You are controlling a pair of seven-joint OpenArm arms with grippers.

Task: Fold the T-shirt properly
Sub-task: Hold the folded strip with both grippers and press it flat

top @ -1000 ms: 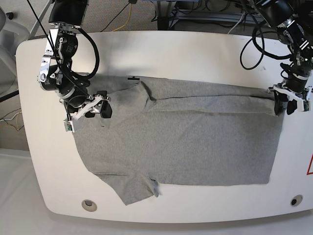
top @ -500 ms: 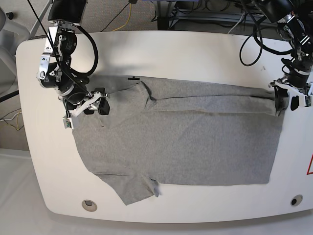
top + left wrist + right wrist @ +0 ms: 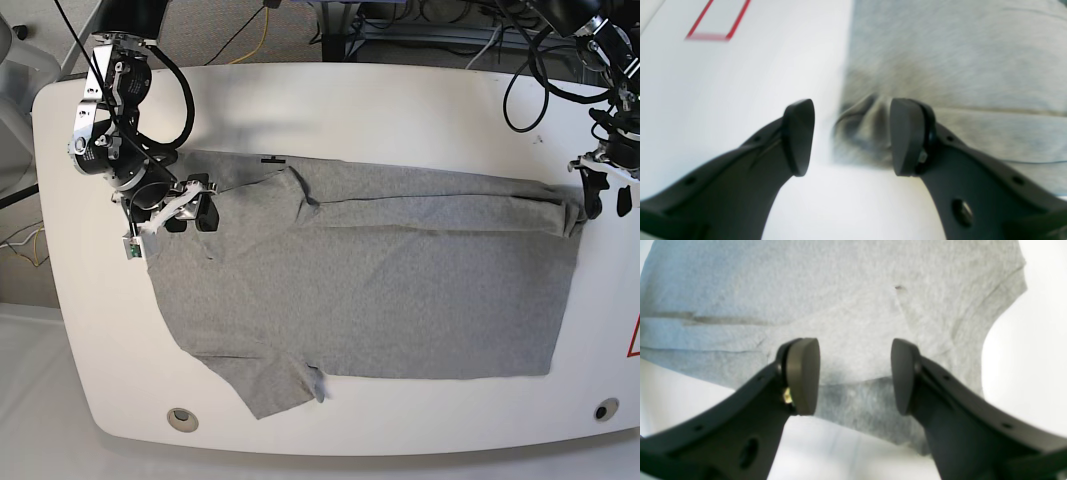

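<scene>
The heather-grey T-shirt lies across the white table, with its far edge folded over along a crease. Its dark neck label is at the far left, and one sleeve points toward the front edge. My left gripper is open just off the shirt's far right corner. In the left wrist view that bunched corner lies loose between the jaws. My right gripper is open and empty above the shirt's left shoulder area, and the cloth lies flat beneath it.
A red marking sits at the table's right edge and also shows in the left wrist view. Two round holes are near the front edge. Cables and equipment lie on the floor behind the table.
The left gripper has drawn back to the right and slightly farther, away from the shirt's corner. The right gripper has shifted a little left and back. The shirt has stayed put.
</scene>
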